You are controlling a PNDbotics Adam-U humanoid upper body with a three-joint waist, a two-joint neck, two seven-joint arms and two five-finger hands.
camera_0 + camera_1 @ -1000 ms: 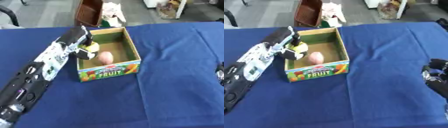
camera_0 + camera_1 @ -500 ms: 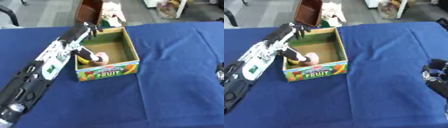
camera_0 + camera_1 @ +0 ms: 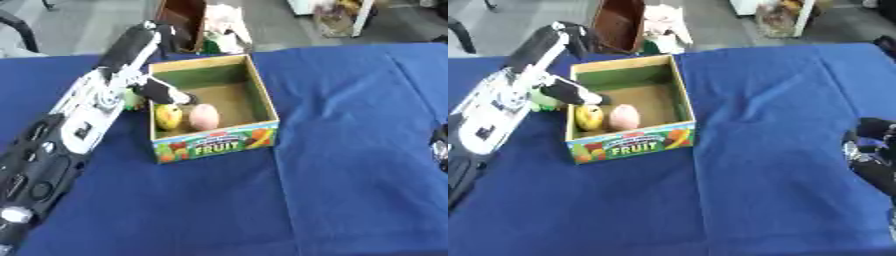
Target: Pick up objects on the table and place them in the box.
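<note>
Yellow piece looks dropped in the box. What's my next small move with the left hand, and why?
Probably lift the left hand up and out over the box wall. Its fingers are open, and the yellow fruit lies on the box floor beside the pink fruit. A green object waits outside the box's left wall.

Even, bright overhead light, no hard glare. Both views soft overall, blocky compression, print on the cardboard fruit box (image 3: pixel 214 142) smeared. Blue tablecloth (image 3: pixel 350 190) shows faint crease shading down its right half. Short soft shadow inside the box walls. Black-and-silver left arm (image 3: pixel 83 120) blurred along its edges. Background at top of frame out of focus.
</note>
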